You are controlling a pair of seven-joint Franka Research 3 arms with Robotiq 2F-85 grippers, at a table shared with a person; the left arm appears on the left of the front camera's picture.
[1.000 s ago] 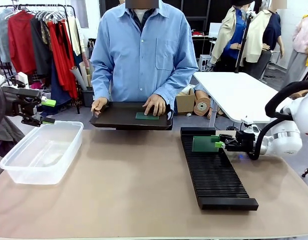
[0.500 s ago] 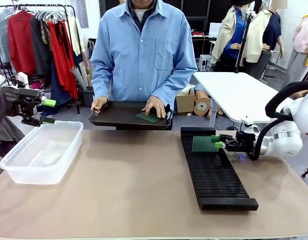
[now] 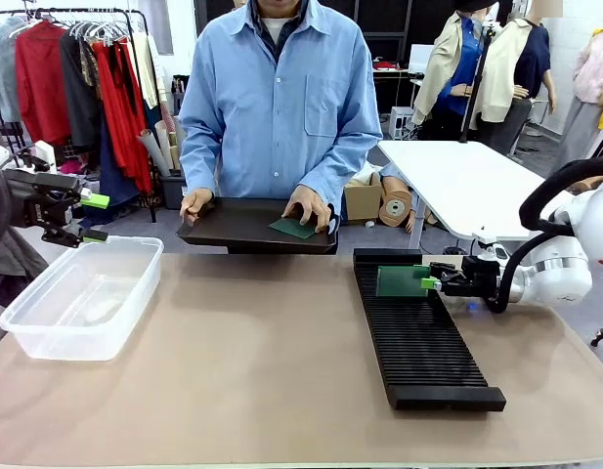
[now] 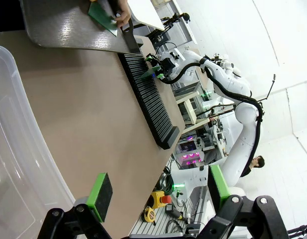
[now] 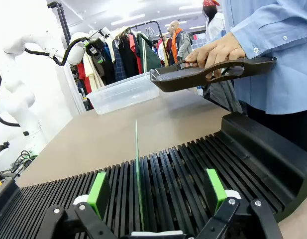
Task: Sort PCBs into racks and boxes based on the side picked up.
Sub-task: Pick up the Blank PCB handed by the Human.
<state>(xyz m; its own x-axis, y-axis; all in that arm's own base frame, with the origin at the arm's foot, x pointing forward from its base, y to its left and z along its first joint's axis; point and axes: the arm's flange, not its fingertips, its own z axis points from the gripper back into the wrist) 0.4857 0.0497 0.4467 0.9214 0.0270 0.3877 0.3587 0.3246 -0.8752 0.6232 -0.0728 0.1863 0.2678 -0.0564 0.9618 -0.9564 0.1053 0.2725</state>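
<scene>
Front: right gripper at far end of rack, jaws spread, flanking upright PCB standing in a slot. Left gripper hanging above clear tub, jaws spread, nothing held. Across the table, black tray held up off the surface by person; one hand with fingers resting on second PCB, flat on the tray.

Left wrist: left pads wide apart, empty. Tub wall at picture left, rack and tray farther off.

Right wrist: upright PCB edge-on between right pads, touching neither, nearer the picture-left one.

Risks: off-axis pull-back likely to clip near pad on board, tipping or levering it out of slot. Tray unsupported by table, so reaching for second PCB could meet fingers, or shove board as tray gives.
</scene>
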